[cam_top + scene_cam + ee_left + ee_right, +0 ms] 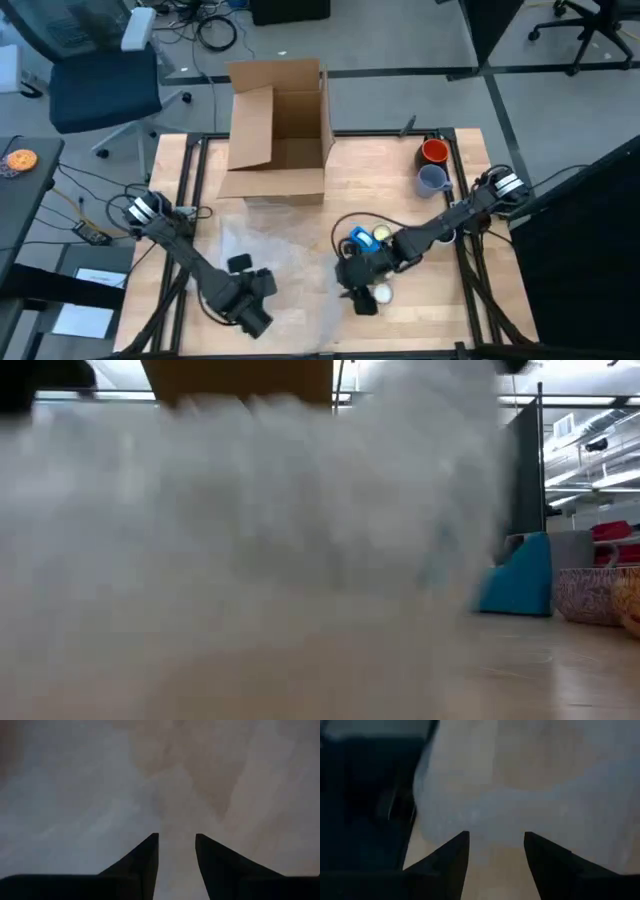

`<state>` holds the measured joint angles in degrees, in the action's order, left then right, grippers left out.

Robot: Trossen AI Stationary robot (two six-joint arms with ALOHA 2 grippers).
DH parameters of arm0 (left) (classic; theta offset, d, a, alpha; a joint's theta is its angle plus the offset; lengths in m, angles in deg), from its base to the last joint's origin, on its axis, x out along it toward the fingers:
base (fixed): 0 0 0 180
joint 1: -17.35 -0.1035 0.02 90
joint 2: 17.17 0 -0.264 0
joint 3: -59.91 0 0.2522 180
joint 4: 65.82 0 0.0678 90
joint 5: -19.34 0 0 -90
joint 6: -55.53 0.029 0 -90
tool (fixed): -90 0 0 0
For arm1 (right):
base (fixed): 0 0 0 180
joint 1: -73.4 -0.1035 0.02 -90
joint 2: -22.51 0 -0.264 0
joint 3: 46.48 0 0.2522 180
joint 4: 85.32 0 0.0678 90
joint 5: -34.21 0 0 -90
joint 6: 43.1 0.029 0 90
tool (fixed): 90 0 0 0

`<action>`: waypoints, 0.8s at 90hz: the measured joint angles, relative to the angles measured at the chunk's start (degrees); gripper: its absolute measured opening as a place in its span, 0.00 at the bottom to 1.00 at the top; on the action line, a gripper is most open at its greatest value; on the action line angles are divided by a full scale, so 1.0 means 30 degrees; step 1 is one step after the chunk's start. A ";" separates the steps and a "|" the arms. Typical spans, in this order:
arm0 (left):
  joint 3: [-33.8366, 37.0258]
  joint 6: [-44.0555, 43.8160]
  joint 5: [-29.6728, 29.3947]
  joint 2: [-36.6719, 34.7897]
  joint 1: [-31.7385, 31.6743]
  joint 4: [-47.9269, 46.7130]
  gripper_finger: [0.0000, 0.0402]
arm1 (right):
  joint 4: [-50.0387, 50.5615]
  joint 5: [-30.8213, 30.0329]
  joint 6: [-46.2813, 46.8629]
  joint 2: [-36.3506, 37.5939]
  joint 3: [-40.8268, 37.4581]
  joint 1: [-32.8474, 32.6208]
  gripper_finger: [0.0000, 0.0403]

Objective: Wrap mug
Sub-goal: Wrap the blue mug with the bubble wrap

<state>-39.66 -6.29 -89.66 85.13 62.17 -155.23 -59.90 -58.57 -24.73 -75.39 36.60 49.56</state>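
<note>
The blue mug [361,240] sits right of centre on the desk [390,170], well away from the wrap sheet. Right claw [362,299], fingers spread, is nearest, much nearer than the mug. Left claw [250,310], spread, hovers over the sheet's left.

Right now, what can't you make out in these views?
- Low view: wrap sheet against the lens hides most of the table and both grippers.
- High view: the left gripper and right gripper are too small to judge.
- Wrist views: only blurred sheet; grip on it unclear.
- Mugs: details too small.
</note>
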 joint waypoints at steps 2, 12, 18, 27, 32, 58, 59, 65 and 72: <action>-0.0149 -0.0256 -0.0664 -0.0007 0.0171 -0.0232 0.29 | -0.0329 -0.0219 -0.0307 0.0000 0.0000 0.0187 0.42; -0.0255 -0.1138 -0.3871 -0.0007 0.0885 0.0364 0.29 | -0.1649 -0.1570 -0.1633 0.0000 0.0000 0.1238 0.42; 0.0243 -0.1134 -0.5942 -0.0007 0.1115 0.1835 0.29 | -0.2217 -0.1966 -0.2123 0.0007 0.0000 0.1927 0.42; 0.1551 -0.0663 -0.7986 -0.0007 0.1101 0.4890 0.29 | -0.2345 -0.2043 -0.2158 0.0007 0.0000 0.2845 0.42; 0.2421 -0.0147 -0.8188 -0.0003 0.0884 0.6367 0.29 | -0.2172 -0.1969 -0.2125 0.0007 0.0000 0.3184 0.42; 0.8064 -0.0292 -0.7229 0.0138 -0.0309 1.3865 0.29 | -0.0151 0.3485 -0.0686 0.0007 0.0000 0.2622 0.41; 0.8200 -0.0403 -0.7144 0.0141 -0.0377 1.3910 0.29 | -0.0151 0.3755 -0.0613 0.0007 0.0000 0.2537 0.41; 0.8630 -0.1256 -0.6026 0.0146 -0.0968 1.3601 0.29 | -0.0243 0.5363 -0.0094 0.0007 0.0000 0.1941 0.40; 0.8803 -0.1988 -0.5449 0.0138 -0.1574 1.3061 0.29 | -0.0234 0.6082 0.0324 0.0007 0.0000 0.1118 0.40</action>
<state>-13.25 -12.26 -106.01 85.55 57.45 -116.05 -60.61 -40.32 -23.75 -75.37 36.60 52.92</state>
